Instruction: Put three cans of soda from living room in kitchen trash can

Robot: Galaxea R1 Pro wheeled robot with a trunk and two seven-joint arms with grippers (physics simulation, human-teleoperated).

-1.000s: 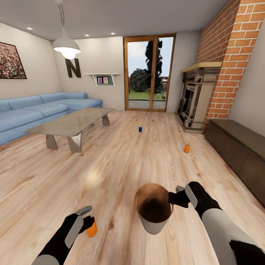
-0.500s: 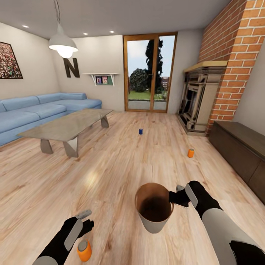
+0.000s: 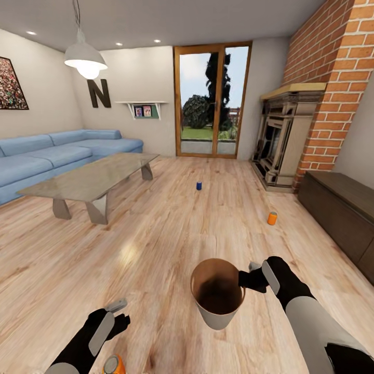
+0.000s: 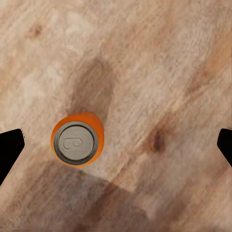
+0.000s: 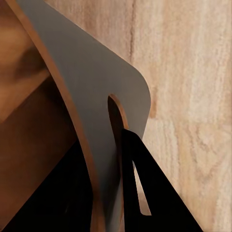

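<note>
- a home living room
- long blue sofa [image 3: 62, 156] and low coffee table [image 3: 88, 182]
- brick fireplace [image 3: 283, 140], wood floor [image 3: 171, 234], glass garden doors [image 3: 212, 101]

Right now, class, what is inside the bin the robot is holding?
The trash can shows a tan-brown inner wall and a dark bottom, with no cans visible. The near rim covers part of its floor. The right end effector grips its rim.
</note>
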